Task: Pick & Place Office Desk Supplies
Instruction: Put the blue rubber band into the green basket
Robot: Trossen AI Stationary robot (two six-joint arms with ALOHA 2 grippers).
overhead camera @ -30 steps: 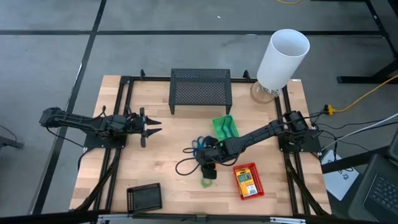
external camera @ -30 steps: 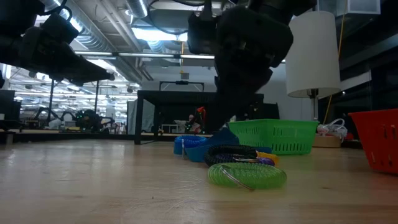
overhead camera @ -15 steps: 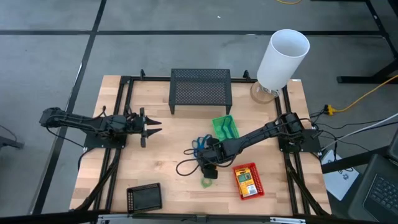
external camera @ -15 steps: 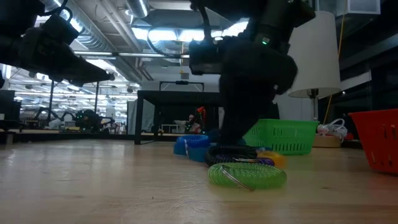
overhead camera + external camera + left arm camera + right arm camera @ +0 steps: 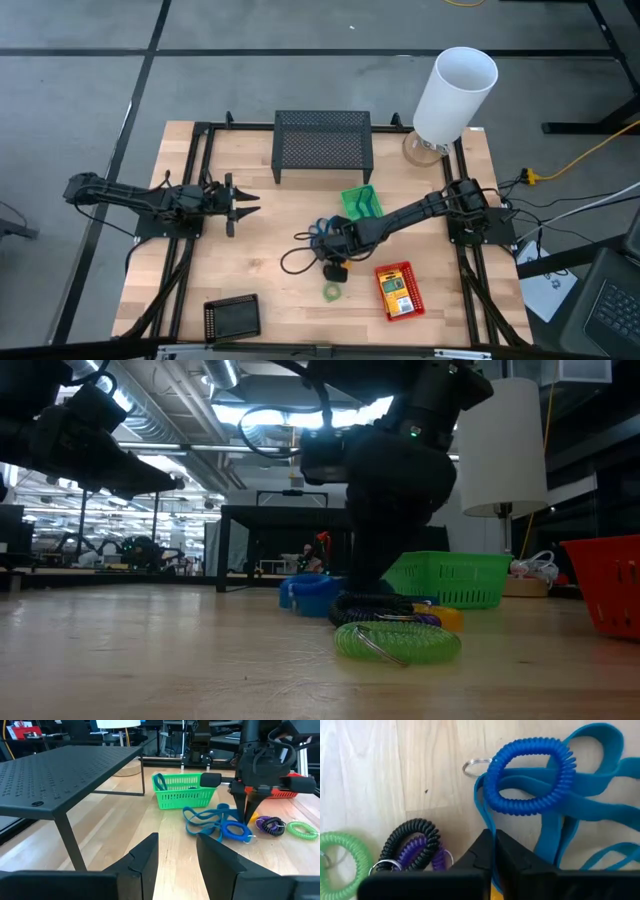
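A tangle of thin blue band loops (image 5: 320,229) lies mid-table with a blue coil ring (image 5: 530,775) on top. Beside it lie a black and a purple coil ring (image 5: 415,847) and a green coil ring (image 5: 333,292). My right gripper (image 5: 493,851) stands over this pile, pointing steeply down, shut on one blue band. The green basket (image 5: 362,203) stands just beyond the pile. The red basket (image 5: 398,290) holds a yellow-and-green pack. The black basket (image 5: 232,318) stands at the near edge. My left gripper (image 5: 245,203) waits open at the left. My right gripper pinches one thin strand of a blue band loop (image 5: 485,827) between its two fingertips. It comes from above, slanting steeply down. The strand runs along the seam between the fingers. The band still lies slack on the table among the other loops.
The wide black mesh stand (image 5: 323,145) stands at the far middle and the tall white cylinder (image 5: 455,90) at the far right corner. Bare wood lies between the left gripper and the pile. A black cable loop (image 5: 295,262) hangs from the right arm.
My right gripper has sunk onto the pile of blue bands and shifted slightly toward the table's far edge, uncovering the green coil ring. The coil rings have kept their places, but the blue bands have shifted.
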